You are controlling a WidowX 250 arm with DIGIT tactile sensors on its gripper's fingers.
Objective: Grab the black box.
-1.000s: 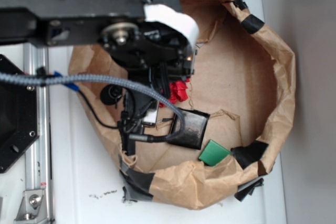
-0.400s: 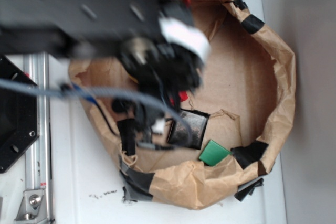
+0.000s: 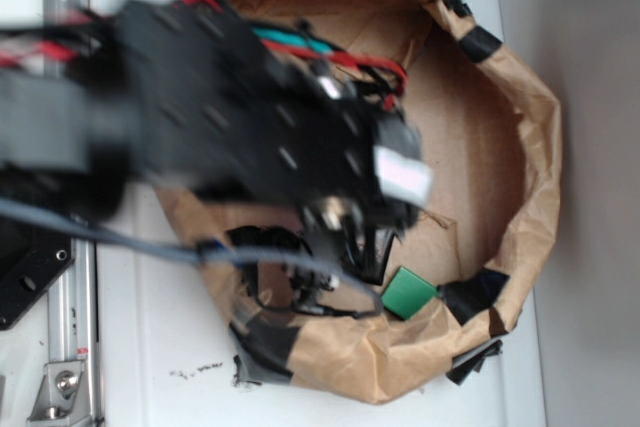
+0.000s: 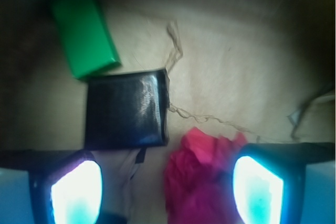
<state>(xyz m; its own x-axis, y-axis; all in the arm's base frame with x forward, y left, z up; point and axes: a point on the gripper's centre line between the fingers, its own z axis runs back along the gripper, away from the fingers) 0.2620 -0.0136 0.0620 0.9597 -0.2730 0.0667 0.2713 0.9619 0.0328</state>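
Honestly the pincer point(image 4: 168, 187) is wide open w/ the black box point(image 4: 127, 109) lying just ahead of its left finger, not btwn them, so closing now prob grabs the crumpled red thing point(image 4: 202, 174) instead.

White tabletop point(image 3: 160, 347) (gray strip along its right side), evenly lit.

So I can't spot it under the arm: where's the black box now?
In the wrist view the black box lies left of centre, just below the green block, left of the red object.
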